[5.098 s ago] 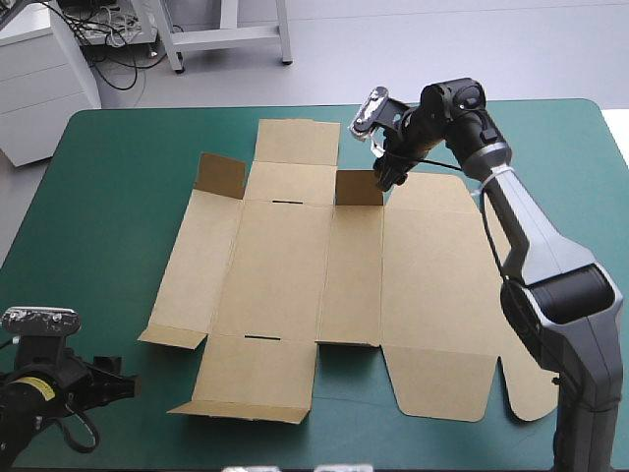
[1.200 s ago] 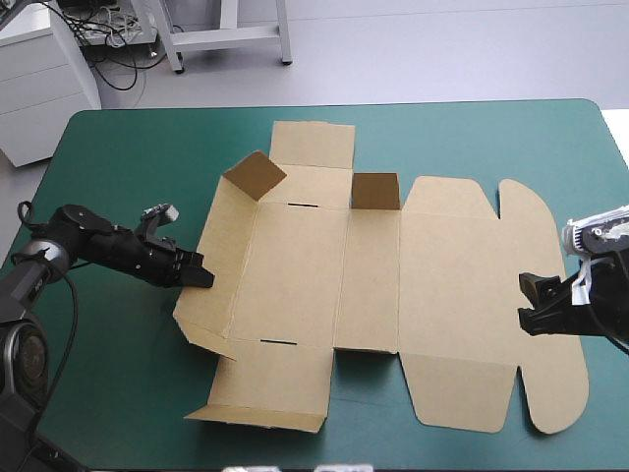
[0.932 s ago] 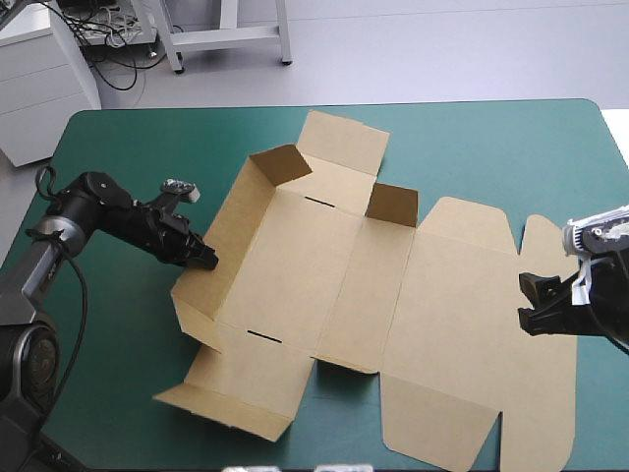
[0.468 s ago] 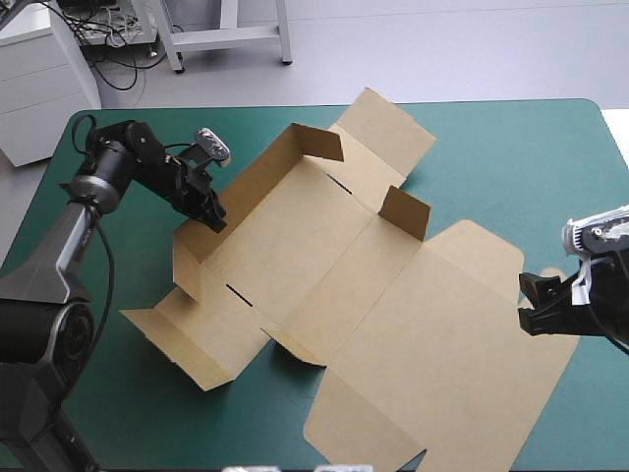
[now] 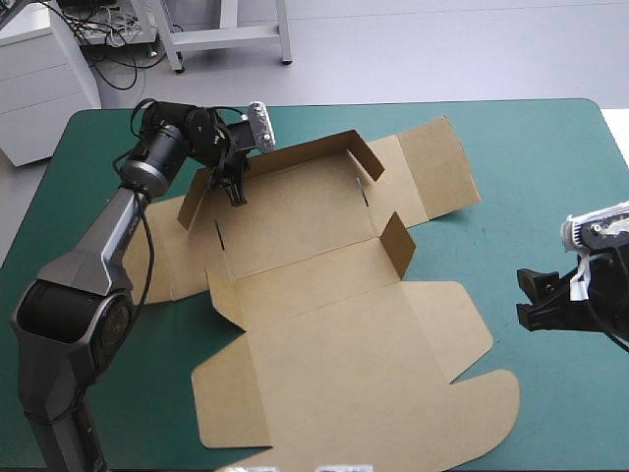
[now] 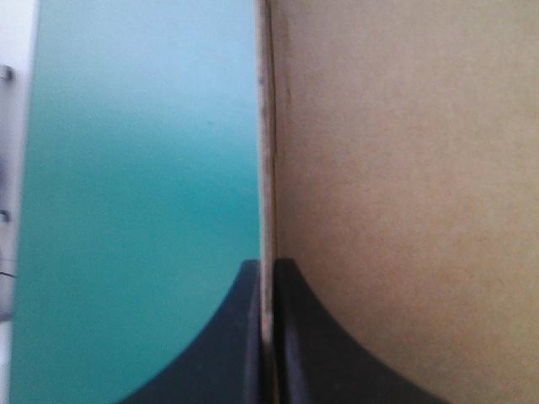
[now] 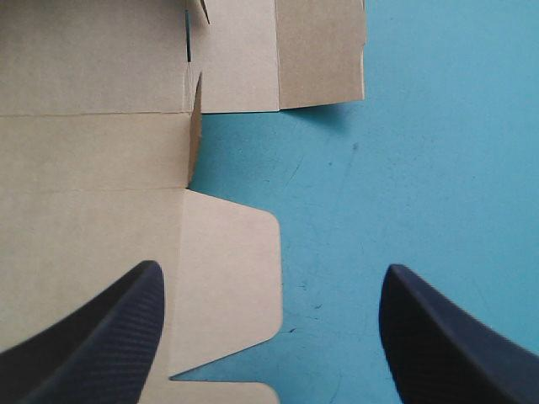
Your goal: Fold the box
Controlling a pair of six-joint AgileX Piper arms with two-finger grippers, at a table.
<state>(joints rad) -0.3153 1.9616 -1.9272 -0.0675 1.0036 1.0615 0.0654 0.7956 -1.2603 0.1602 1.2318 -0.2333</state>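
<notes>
Teal-green cover [image 5: 536,167] bears the box [image 5: 329,329], turned further by left jaws.

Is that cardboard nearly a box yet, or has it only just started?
Early days. Done: the box has one long wall and a short flap standing up. In hand: the left gripper is shut on that wall's edge. Left: most of the sheet lies flat on the teal-green table, nothing is tucked, and the right gripper hangs open beside it, touching nothing.
</notes>
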